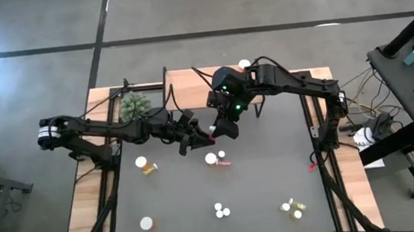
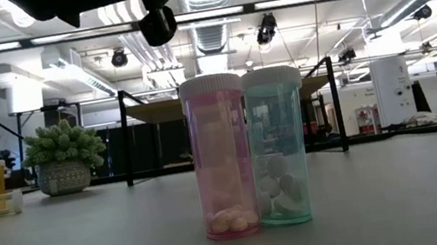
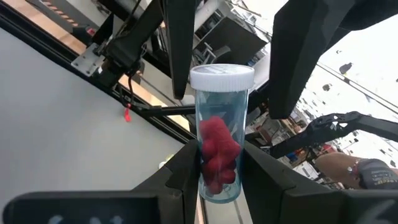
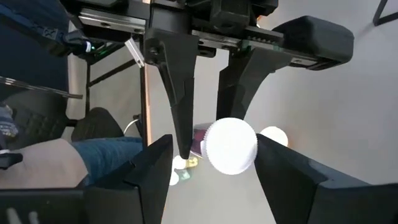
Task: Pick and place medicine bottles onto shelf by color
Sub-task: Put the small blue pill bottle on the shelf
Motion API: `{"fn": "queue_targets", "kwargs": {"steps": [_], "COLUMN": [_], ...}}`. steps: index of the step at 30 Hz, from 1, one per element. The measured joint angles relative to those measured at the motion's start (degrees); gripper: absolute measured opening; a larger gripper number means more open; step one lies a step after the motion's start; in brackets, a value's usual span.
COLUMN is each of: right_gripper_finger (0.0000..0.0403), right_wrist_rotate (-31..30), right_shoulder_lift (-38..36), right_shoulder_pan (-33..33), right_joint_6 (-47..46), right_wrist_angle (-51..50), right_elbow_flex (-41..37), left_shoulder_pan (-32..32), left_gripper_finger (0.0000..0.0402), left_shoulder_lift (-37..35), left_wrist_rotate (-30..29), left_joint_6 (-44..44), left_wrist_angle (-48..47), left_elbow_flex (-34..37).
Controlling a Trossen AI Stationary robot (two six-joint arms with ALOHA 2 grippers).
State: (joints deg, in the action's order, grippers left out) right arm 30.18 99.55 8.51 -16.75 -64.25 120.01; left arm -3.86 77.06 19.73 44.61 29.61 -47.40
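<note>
My left gripper (image 1: 201, 137) is shut on a clear bottle (image 3: 219, 140) with red pills and a white cap, held above the grey mat (image 1: 271, 163). My right gripper (image 1: 227, 127) is open. Its two fingers (image 3: 177, 50) stand on either side of the bottle's cap (image 4: 230, 146); I cannot tell whether they touch it. The light-wood shelf (image 1: 189, 80) stands at the far edge with one white-capped bottle (image 1: 244, 64) by it. A pink-bodied bottle (image 2: 222, 157) and a teal one (image 2: 280, 148) stand side by side on the mat. My left gripper pinches the bottle's lower body (image 3: 217, 177) between its two fingers (image 3: 180, 174). The cap end (image 3: 221, 78) stands out past the fingertips, away from the gripper. The bottle is lifted clear of the mat.
Loose bottles lie on the mat: a yellow one (image 1: 145, 165), a pink one (image 1: 217, 159), and white-capped ones near the front (image 1: 146, 223), (image 1: 221, 210), (image 1: 292, 209). A green plant (image 1: 135, 105) stands at the far left. A person's arm (image 3: 348, 168) shows beyond the table.
</note>
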Motion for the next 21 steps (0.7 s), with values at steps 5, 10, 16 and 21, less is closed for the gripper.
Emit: {"fn": "queue_targets", "kwargs": {"steps": [5,10,16,21], "right_gripper_finger": [0.0176,0.014,0.0111,0.0109], "right_wrist_rotate": [-0.2,-0.4,-0.4,-0.4], "right_shoulder_lift": [0.0,0.0,0.0,0.0], "right_shoulder_pan": [0.0,0.0,0.1,0.1], "right_joint_6": [0.7,0.9,0.9,0.9], "right_wrist_angle": [0.2,0.2,0.2,0.2], "right_elbow_flex": [0.0,0.0,0.0,0.0], "left_shoulder_pan": [-0.1,-0.2,-0.2,-0.2], "left_gripper_finger": [0.0082,0.0082,0.0082,0.0082], "left_shoulder_lift": [0.0,0.0,0.0,0.0], "left_wrist_rotate": [0.1,0.3,0.3,-0.4], "left_joint_6": [0.0,-0.1,-0.2,-0.2], "left_wrist_angle": [0.0,0.1,0.1,0.1], "left_elbow_flex": [0.0,0.0,0.0,0.0]}}
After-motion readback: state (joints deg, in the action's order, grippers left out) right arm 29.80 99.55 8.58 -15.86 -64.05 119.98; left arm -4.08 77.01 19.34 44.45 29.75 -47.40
